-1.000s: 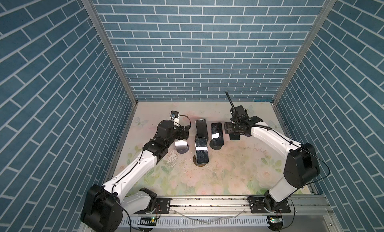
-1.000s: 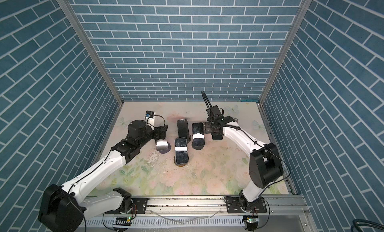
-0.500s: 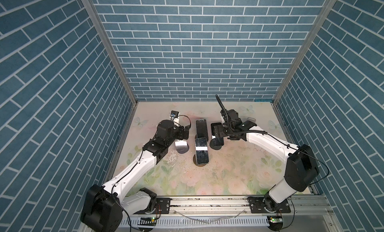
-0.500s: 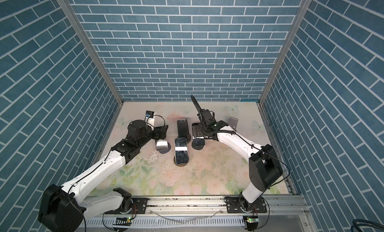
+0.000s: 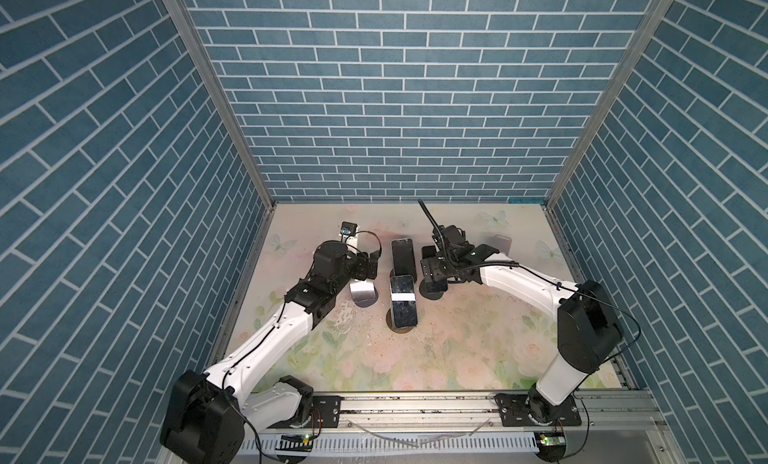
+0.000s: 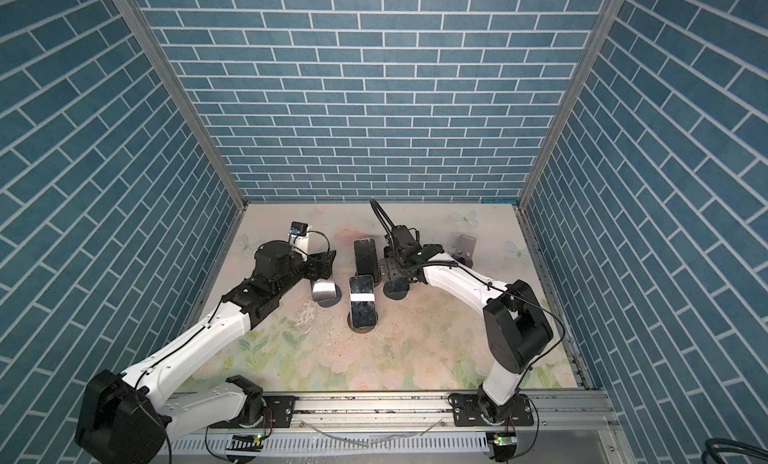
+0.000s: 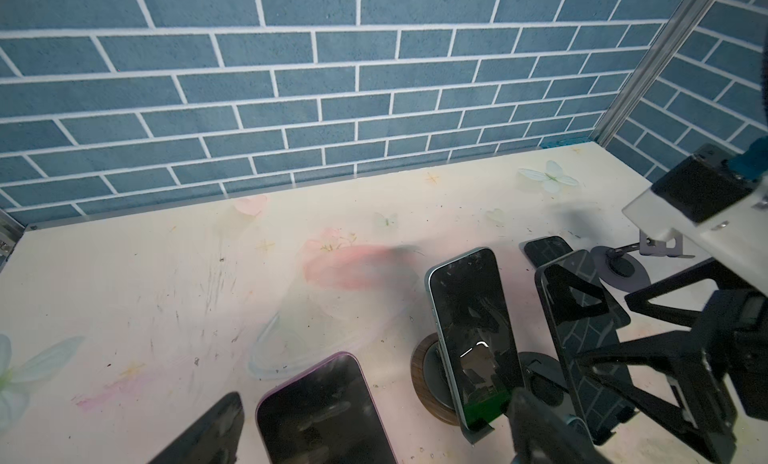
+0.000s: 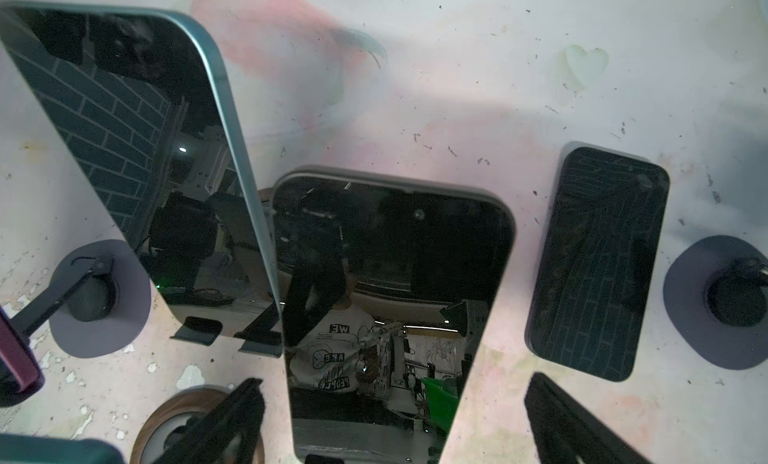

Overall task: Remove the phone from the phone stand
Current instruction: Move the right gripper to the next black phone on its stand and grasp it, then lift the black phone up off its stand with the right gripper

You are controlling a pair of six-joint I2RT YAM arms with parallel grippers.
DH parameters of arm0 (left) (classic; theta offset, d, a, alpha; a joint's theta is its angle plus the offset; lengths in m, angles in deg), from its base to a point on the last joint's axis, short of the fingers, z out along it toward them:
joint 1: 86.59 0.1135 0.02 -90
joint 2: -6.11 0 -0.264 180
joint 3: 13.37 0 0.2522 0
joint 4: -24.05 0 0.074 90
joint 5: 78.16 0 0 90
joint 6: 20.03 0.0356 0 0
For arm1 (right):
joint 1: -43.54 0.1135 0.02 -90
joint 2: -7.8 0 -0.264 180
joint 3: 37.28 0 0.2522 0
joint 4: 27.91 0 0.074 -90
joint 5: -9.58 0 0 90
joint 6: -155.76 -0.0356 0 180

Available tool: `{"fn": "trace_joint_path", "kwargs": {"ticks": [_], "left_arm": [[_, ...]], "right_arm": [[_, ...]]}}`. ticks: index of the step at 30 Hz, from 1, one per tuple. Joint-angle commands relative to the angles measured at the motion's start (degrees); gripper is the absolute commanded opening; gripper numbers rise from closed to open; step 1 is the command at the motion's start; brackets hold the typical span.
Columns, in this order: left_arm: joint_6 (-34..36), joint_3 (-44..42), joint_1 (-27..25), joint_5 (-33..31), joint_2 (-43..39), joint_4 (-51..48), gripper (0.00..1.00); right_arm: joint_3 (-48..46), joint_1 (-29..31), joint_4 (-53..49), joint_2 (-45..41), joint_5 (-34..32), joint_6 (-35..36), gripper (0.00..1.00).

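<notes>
Over the phone stand [image 5: 432, 293], with right tool [image 8: 392, 383] spread wide astride the phone [image 8: 390, 254]: centre, lower, clamp both long edges, lift straight off.

Left pincer [image 5: 366, 267], right pincer [image 5: 432, 269]: both spread.

The phone [image 8: 395, 275] is faced with glossy black glass, mirror-smooth, and edged with a dull grey metal frame. A round base [image 8: 147, 428] is rimmed in brown wood grain, while a neighbouring base [image 8: 120, 333] is finished in matt grey. The table [image 8: 498, 67] is covered by a matt printed sheet, scuffed and flaked. The walls [image 5: 395, 109] are given a matt, grainy brick print. The corner post [image 7: 646, 63] is made of brushed metal. The left arm [image 5: 270, 341] is cased in smooth white plastic.
</notes>
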Motion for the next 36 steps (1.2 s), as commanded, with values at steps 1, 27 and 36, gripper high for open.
{"fn": "trace_joint_path", "kwargs": {"ticks": [1, 27, 36], "left_arm": [[-0.1, -0.9, -0.2, -0.2, -0.5, 1.0, 1.0], [0.8, -0.6, -0.3, -0.2, 1.0, 1.7, 1.0], [0.9, -0.7, -0.3, -0.3, 0.9, 1.7, 1.0]], "right_arm": [[2.5, 0.5, 0.3, 1.9, -1.3, 0.4, 0.98], [5.3, 2.1, -0.8, 6.7, -6.0, -6.4, 0.65], [6.2, 2.2, -0.7, 5.2, -5.6, -6.2, 0.57]]}}
